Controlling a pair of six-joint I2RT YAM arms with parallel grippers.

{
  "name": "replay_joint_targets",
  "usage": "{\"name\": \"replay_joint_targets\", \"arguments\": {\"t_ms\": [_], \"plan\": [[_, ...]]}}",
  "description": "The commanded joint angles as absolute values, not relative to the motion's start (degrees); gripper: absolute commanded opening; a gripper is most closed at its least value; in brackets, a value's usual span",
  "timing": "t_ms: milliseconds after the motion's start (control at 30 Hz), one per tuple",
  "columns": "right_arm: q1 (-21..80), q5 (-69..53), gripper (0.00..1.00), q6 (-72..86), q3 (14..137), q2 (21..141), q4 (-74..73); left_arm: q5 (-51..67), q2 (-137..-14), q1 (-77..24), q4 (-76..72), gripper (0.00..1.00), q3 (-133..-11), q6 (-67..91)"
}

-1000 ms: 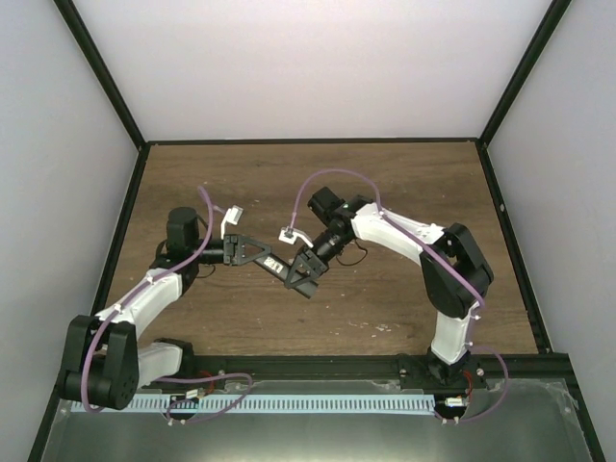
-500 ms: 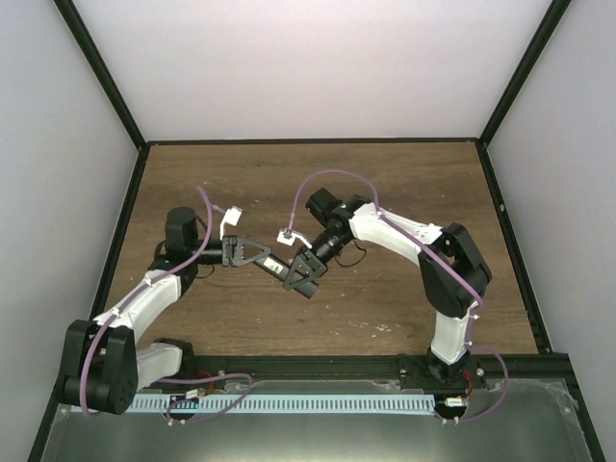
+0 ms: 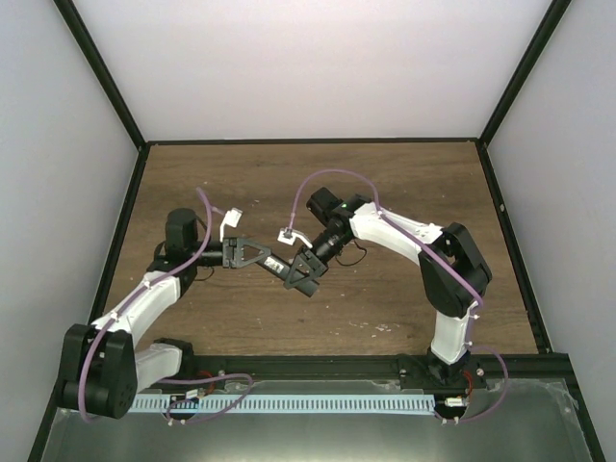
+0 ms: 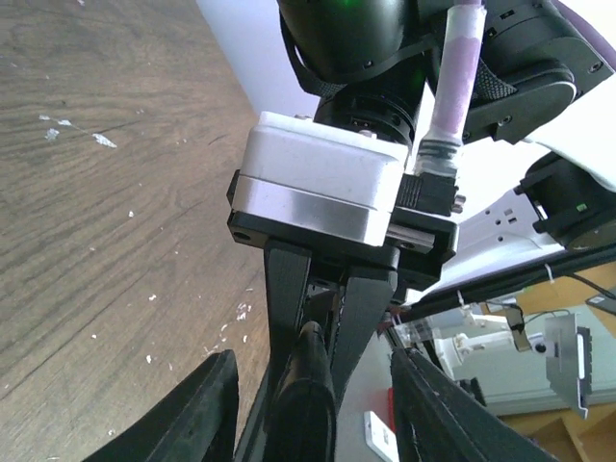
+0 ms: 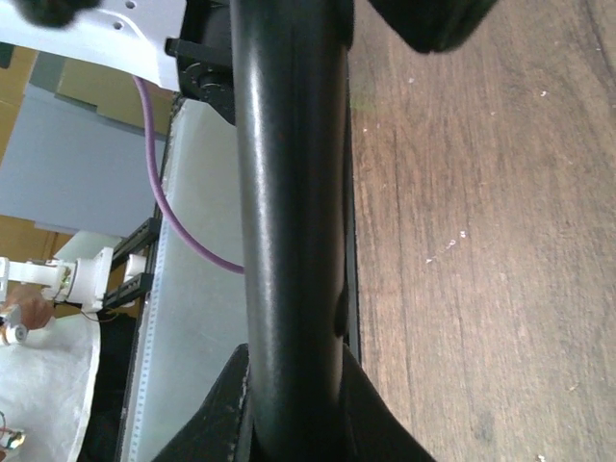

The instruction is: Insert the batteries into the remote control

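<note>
The remote control (image 3: pixel 287 270), a slim black bar, hangs above the table's middle between the two arms. My right gripper (image 3: pixel 302 278) is shut on it. In the right wrist view the remote control (image 5: pixel 289 192) runs up the frame out of that gripper (image 5: pixel 294 395). My left gripper (image 3: pixel 270 259) stands open around the bar's other end. In the left wrist view its fingers (image 4: pixel 214 404) flank the remote control (image 4: pixel 306 404) without touching it, and the right gripper (image 4: pixel 327 298) pinches the bar just beyond. The batteries are out of view.
The wooden table (image 3: pixel 385 192) carries small white specks (image 3: pixel 385 327) near the front right. A black rail (image 3: pixel 337 364) with the arm bases runs along the near edge. Pale walls with black posts close in the back and both sides.
My left gripper's jaws have spread apart off the remote. The right gripper closed onto the bar and stays shut on it. Both arms have hardly shifted.
</note>
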State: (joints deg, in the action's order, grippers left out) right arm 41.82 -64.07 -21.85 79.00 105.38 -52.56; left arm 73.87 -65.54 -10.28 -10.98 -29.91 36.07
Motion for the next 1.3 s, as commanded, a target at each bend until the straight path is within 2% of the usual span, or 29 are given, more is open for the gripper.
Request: {"name": "replay_joint_targets", "arguments": {"t_ms": [0,167,300,467,667,900,1267], "plan": [[42.0,-61.2,0.01,-21.6,79.4,105.2,-51.1,70.5,-63.6,-10.3,-7.4,0.47,-31.4,32.9],[40.1,-52.1,0.01,-17.3,76.1,104.3,-48.5,61.3,-61.1,-7.2,-3.8,0.48,-30.8,32.2],[35.9,-43.3,0.01,-13.6,72.0,100.7,-45.6,48.7,-55.2,-1.6,-1.7,0.48,-28.1,35.1],[31.9,-27.3,0.01,-9.2,70.4,96.9,-43.2,33.8,-46.6,-0.8,4.9,0.48,-28.3,33.9],[30.5,1.5,0.01,-1.7,70.8,97.0,-41.3,29.7,-43.6,-0.8,10.2,0.48,-30.4,30.6],[30.1,21.3,0.01,2.6,70.9,100.4,-41.9,29.0,-43.2,-0.8,10.3,0.47,-29.0,31.8],[30.1,28.9,0.01,5.4,69.7,106.7,-42.0,27.5,-43.0,-0.8,11.2,0.47,-29.1,31.4]]}}
